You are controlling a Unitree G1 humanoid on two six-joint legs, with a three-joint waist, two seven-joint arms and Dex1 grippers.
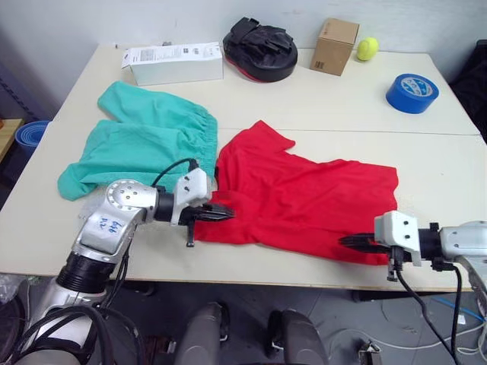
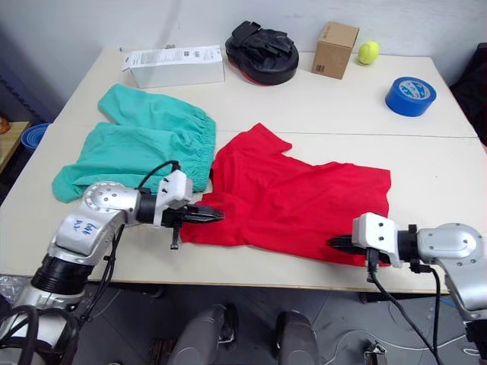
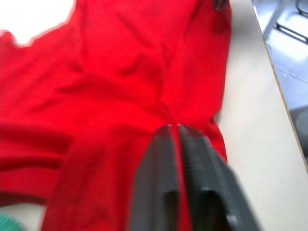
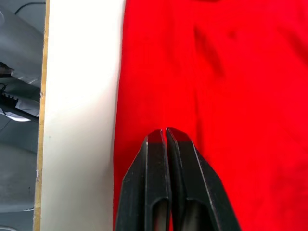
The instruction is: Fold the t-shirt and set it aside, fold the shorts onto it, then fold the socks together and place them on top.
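Both grippers are held low over the near hem of the t-shirt, 1 at each corner: the left gripper at the left corner, the right gripper at the right. Each pair of fingers is drawn narrow, tips almost meeting in the wrist views, and red cloth lies right under them, though whether any fold is actually pinched is not clear. The t-shirt is lying doubled but rumpled across the near half of the table, its sleeve touching the shorts, which are lying just to its left.

The first fold looks nearly done. Doing it well likely means confirming both pinches, then laying the 2 corners down evenly and letting go, keeping clear of the shorts.
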